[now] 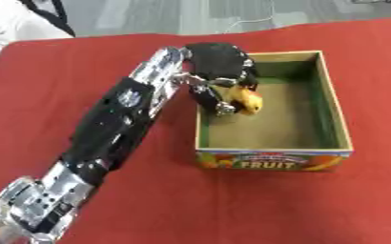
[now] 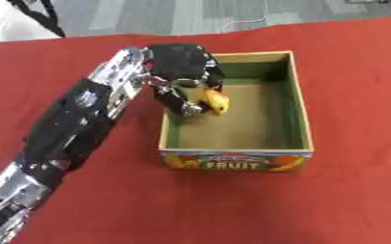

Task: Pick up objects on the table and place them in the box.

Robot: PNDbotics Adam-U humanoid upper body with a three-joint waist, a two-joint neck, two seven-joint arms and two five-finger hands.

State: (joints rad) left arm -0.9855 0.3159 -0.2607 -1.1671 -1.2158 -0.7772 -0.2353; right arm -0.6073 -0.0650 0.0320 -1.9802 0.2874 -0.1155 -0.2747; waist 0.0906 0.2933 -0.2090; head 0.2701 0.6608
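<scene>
Upper centre, the left hand (image 1: 218, 71) curls around a yellow fruit (image 1: 249, 101) over the fruit box (image 1: 341, 124); released here, it should drop clear of the walls and land inside

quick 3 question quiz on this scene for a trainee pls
1. True or false: the left hand is curled round a yellow-orange object over the box.
2. What word is printed on the box's front panel?
3. The box floor under the hand looks: A) full of objects B) bare C) covered by a lid.

Key: 1 true; 2 FRUIT; 3 B.
</scene>
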